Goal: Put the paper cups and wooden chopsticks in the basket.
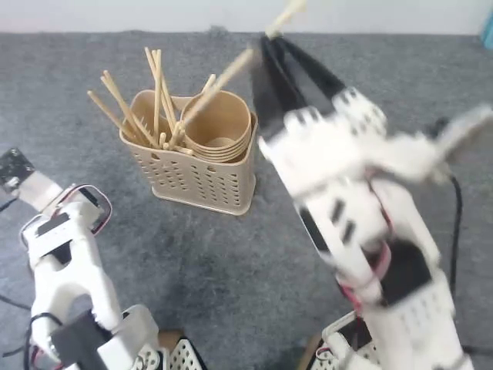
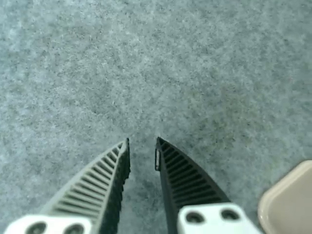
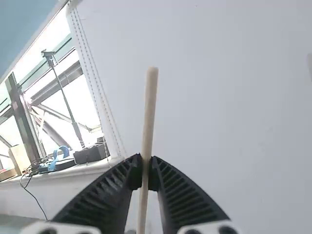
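Note:
A beige perforated basket [image 1: 202, 183] stands on the grey carpet at the back. Stacked paper cups [image 1: 221, 127] sit in its right half, and several wooden chopsticks [image 1: 156, 96] stand in its left half. My right gripper [image 1: 267, 42] is raised above and to the right of the basket, shut on one chopstick [image 1: 231, 69] that slants down toward the cups. The right wrist view has that chopstick [image 3: 147, 117] pinched between the black fingers of the gripper [image 3: 145, 168]. My left gripper [image 2: 143, 142] hangs slightly open over bare carpet, holding nothing.
The left arm [image 1: 65, 254] sits at the front left, well clear of the basket. A beige rounded corner [image 2: 287, 202] of some object shows beside the left gripper. White perforated bases [image 1: 177, 356] stand at the front edge. A black cable [image 1: 456, 223] runs at the right.

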